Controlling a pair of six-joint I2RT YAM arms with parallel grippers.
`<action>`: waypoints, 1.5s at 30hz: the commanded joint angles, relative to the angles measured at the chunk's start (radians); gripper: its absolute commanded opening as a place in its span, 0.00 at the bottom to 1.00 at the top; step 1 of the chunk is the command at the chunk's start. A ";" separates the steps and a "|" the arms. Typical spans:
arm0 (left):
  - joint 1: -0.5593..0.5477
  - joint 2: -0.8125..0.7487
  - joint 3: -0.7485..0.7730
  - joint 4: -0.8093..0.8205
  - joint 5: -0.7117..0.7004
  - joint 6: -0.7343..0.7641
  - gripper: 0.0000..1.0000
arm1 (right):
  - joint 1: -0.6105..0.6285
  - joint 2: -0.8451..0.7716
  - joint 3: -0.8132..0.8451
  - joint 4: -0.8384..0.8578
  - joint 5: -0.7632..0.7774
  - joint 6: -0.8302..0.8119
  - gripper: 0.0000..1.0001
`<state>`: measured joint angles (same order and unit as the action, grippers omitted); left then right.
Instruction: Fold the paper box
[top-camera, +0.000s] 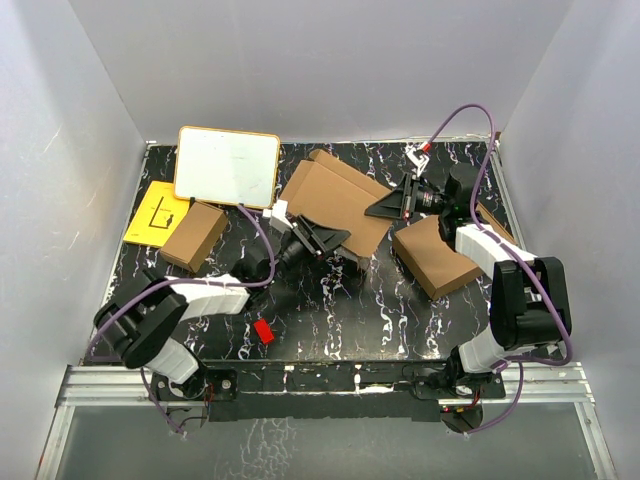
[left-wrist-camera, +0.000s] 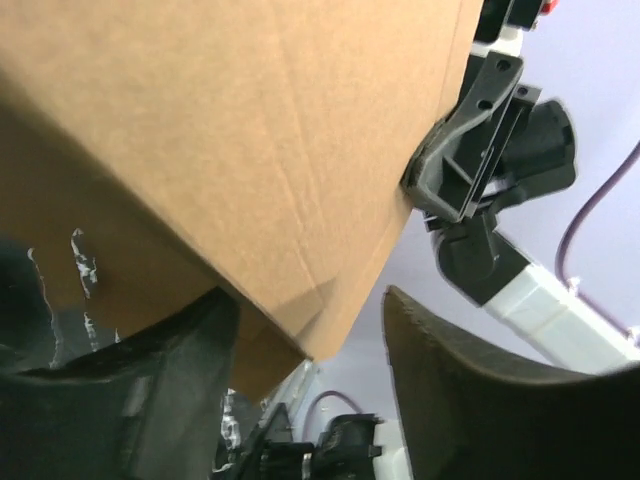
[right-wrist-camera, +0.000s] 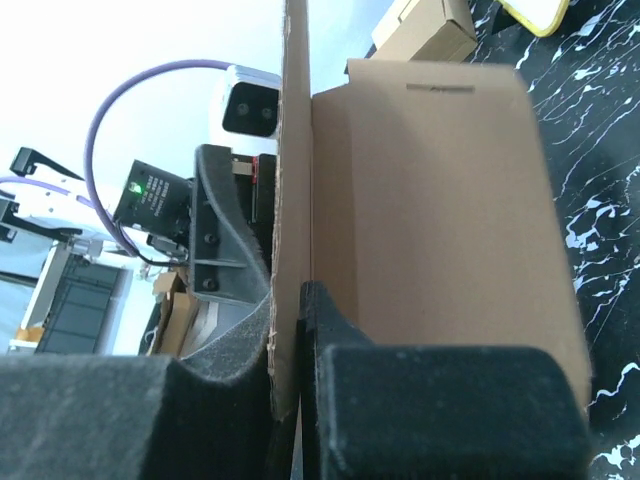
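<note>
Two grippers are at the thin brown die-cut cardboard paper box (top-camera: 335, 200), which sits toward the back middle of the black marbled table (top-camera: 330, 320). My right gripper (right-wrist-camera: 288, 335) is clamped on one wall of it, the card pinched edge-on between the pads. My left gripper (left-wrist-camera: 308, 305) stands released, its fingers apart around a lower corner of the box, one finger (left-wrist-camera: 470, 390) clear of the card. A thicker plain brown cardboard box (top-camera: 437, 260) lies just right of it. A smaller chunky brown box (top-camera: 193, 236), a white board (top-camera: 227, 166) and a yellow sheet (top-camera: 150, 215) lie to the left.
</note>
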<state>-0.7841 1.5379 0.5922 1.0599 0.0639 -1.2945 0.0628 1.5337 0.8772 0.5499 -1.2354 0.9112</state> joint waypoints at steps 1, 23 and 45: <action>-0.001 -0.200 -0.046 -0.068 -0.029 0.258 0.64 | 0.006 -0.065 0.083 -0.070 -0.066 -0.176 0.08; 0.491 -0.782 0.066 -0.784 0.193 0.936 0.97 | 0.003 -0.135 0.624 -1.230 0.086 -1.274 0.08; 0.722 -0.188 -0.222 0.139 0.543 0.702 0.58 | 0.014 -0.087 0.572 -1.298 0.154 -1.376 0.08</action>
<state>-0.0647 1.3319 0.3607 1.0298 0.5751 -0.6174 0.0723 1.4250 1.4593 -0.7719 -1.1122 -0.4080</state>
